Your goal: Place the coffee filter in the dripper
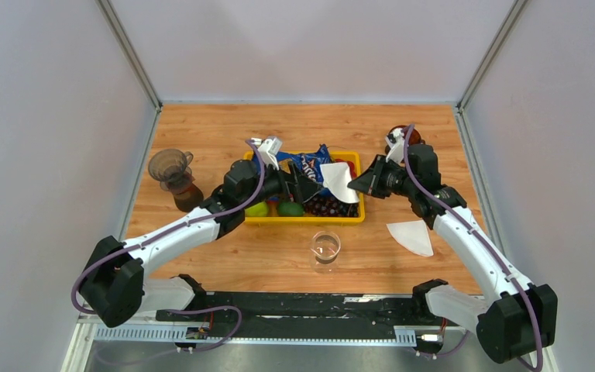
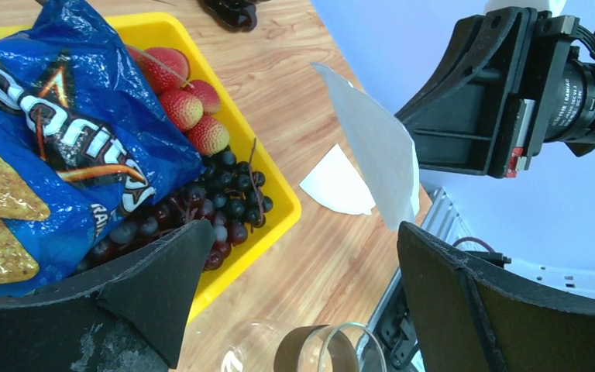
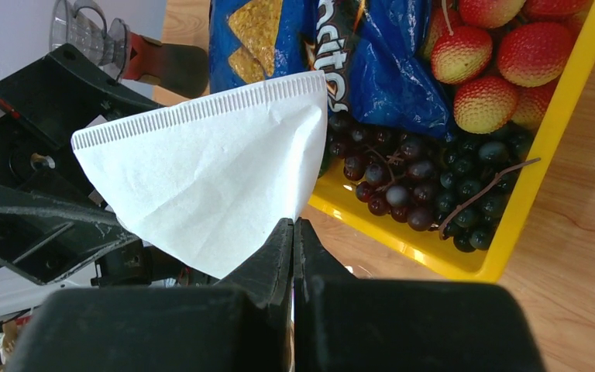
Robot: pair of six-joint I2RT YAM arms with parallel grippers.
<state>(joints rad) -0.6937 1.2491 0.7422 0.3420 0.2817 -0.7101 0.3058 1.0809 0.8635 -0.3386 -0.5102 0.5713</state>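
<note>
Careful, your right gripper (image 3: pixel 293 226) is pinching the coffee filter (image 3: pixel 209 167) by its edge above the tray (image 3: pixel 564 132), facing your wide-open, empty left gripper (image 2: pixel 302 236), so a hasty handover is risking a drop.

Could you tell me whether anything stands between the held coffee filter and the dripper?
Yes: seen from above, the open left gripper sits between the coffee filter, pinched in the right gripper, and the dripper at far left.
</note>
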